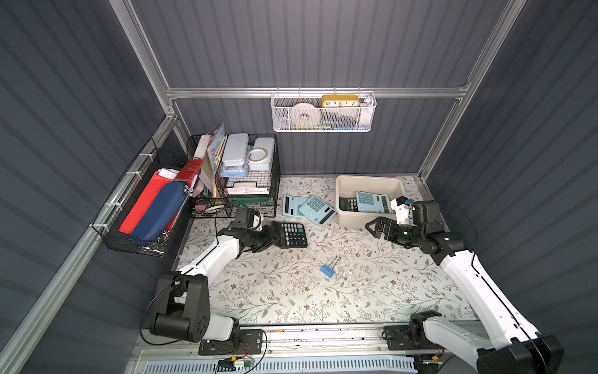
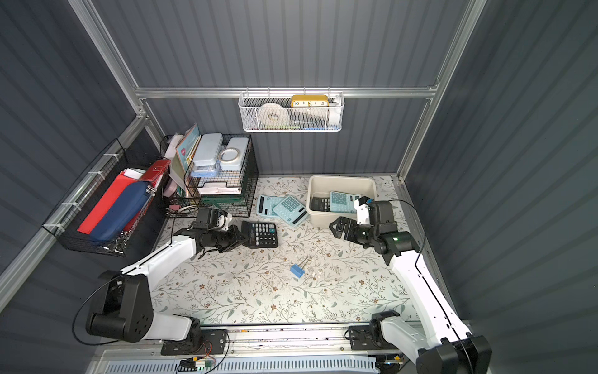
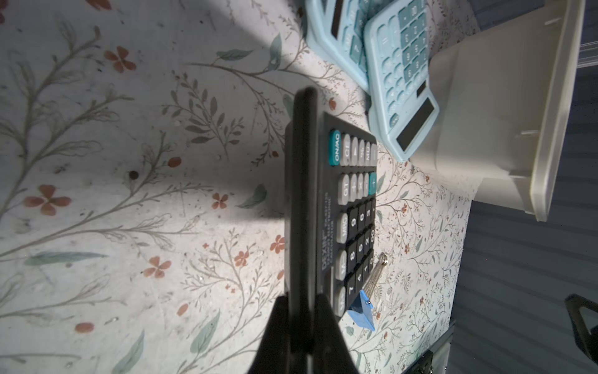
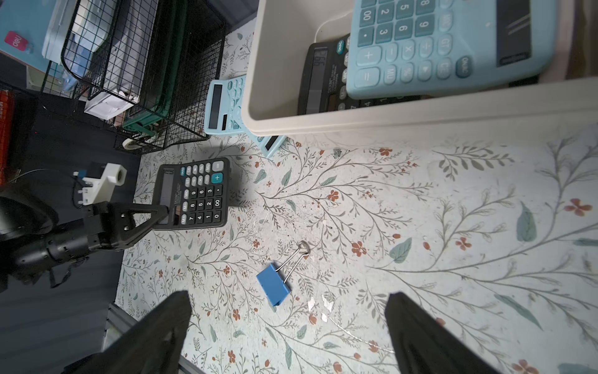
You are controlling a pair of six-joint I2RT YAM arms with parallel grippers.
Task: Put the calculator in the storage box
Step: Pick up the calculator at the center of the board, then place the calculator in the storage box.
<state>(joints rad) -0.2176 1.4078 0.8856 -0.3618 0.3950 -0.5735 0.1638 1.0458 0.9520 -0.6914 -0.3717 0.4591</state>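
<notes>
Two calculators already lie in the storage box [image 1: 369, 186]: a black one [image 1: 348, 204] on its floor and a pale blue one [image 1: 372, 202] propped over it, together filling most of its length. Three are left outside. The left hand [image 1: 275, 238] is clenched on the display end of the black calculator [image 1: 291, 234], keys pointing away from the wrist; whether it has come clear of the tabletop [image 1: 291, 298] I cannot tell. A pair of pale blue calculators [image 1: 307, 209] overlap each other past the held one, between the left hand and the box and just beside its wall.

By my reading the grasp is made, while the carry and drop are not yet done. The route from the left hand runs over that pale blue pair and must clear the lipped rim; the box's nearer end is taken up by the black calculator there. Black wire baskets [image 1: 252, 181] crowd the left wrist from behind. The right hand is released, jaws wide, just outside the box's near wall, close to the likely path. Open tabletop lies to the clip [image 1: 327, 270] side
</notes>
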